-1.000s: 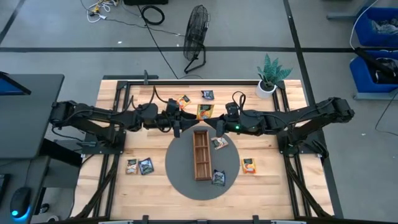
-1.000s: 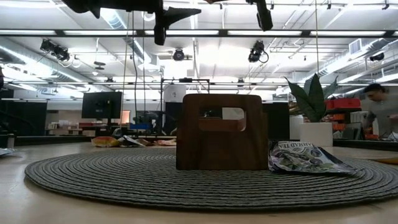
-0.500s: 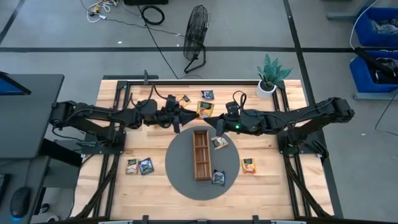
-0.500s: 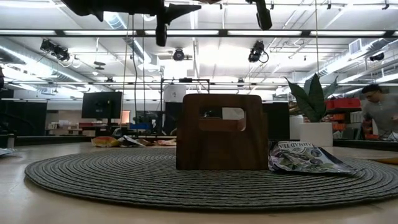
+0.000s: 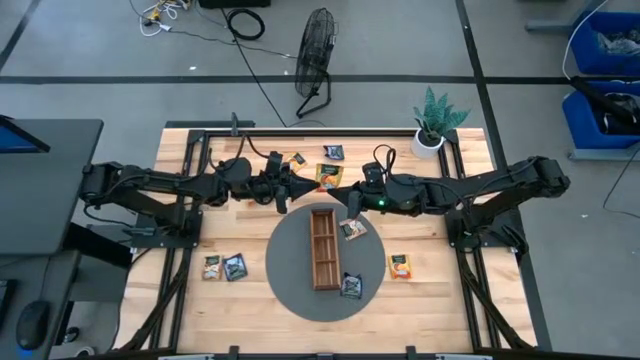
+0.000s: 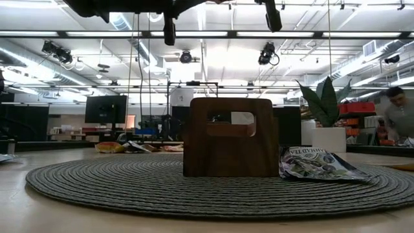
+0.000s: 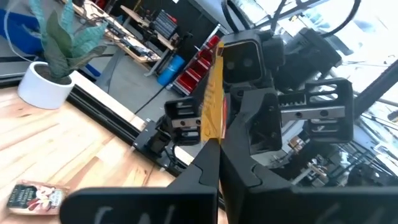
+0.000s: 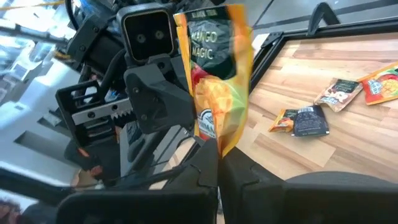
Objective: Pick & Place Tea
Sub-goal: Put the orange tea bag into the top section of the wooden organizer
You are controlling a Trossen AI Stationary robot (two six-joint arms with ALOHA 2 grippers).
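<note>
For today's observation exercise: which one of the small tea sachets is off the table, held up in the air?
The orange mango sachet, pinched between both grippers above the table's far half; every other sachet lies flat on the wood or the round mat.

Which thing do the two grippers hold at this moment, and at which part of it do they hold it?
The orange tea sachet hangs in the air between both arms. The right gripper pinches one edge, and the left gripper is shut on the same edge.
</note>
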